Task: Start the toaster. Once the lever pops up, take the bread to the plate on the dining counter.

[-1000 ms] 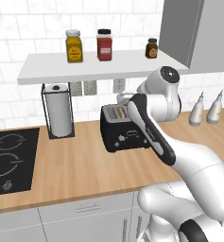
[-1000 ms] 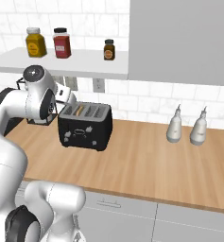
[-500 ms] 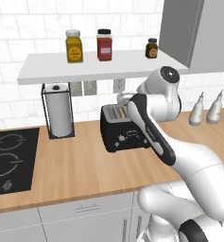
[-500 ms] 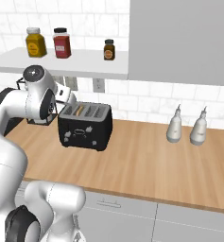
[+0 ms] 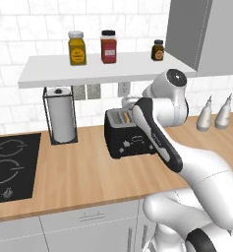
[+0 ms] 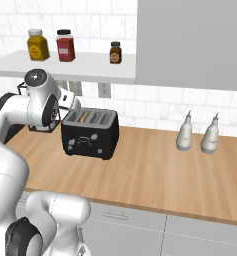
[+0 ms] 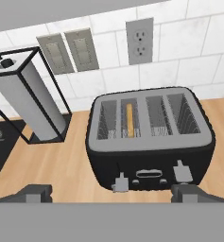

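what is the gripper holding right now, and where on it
Nothing. The gripper is open above the toaster, its fingertips apart and touching nothing; the bread sits in a slot.

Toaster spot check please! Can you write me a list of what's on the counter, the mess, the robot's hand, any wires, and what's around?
Surface: wooden worktop, bare in front of the toaster.
Job's things: black toaster upright; bread sunk in the second slot from the left; both levers on its face.
Clutter: paper towel holder; two grey bottles.
Gripper: gripper open, above the toaster's front, holding nothing.
Cables: nothing seen.
Surroundings: three jars on the shelf; wall outlet; cooktop.
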You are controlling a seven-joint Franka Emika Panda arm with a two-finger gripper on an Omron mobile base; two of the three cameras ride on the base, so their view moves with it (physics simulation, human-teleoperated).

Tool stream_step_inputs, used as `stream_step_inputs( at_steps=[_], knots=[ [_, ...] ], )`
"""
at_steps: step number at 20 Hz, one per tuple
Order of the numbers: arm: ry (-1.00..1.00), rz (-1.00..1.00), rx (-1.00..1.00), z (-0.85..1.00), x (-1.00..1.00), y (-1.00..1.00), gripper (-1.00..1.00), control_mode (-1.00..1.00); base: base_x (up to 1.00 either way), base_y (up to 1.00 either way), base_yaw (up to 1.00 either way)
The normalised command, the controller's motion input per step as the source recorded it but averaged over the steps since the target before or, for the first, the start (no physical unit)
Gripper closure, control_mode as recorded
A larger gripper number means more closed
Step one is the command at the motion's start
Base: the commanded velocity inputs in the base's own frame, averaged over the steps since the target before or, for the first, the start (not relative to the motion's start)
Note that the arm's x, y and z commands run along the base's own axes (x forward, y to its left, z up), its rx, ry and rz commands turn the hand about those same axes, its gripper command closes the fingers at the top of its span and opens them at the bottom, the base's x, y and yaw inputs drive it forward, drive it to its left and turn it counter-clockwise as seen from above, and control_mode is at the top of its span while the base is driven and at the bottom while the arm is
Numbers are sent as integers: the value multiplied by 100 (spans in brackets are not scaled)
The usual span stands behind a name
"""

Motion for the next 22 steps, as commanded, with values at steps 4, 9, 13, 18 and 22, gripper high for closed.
stream_step_inputs(
  at_steps=[4, 9, 13, 18, 22],
  knots=[
    [0, 0, 0, 0, 0, 0, -100, -100, 0, 0, 0],
    [0, 0, 0, 0, 0, 0, -100, -100, 0, 0, 0],
    [0, 0, 0, 0, 0, 0, -100, -100, 0, 0, 0],
    [0, 0, 0, 0, 0, 0, -100, -100, 0, 0, 0],
    [0, 0, 0, 0, 0, 0, -100, -100, 0, 0, 0]
  ],
)
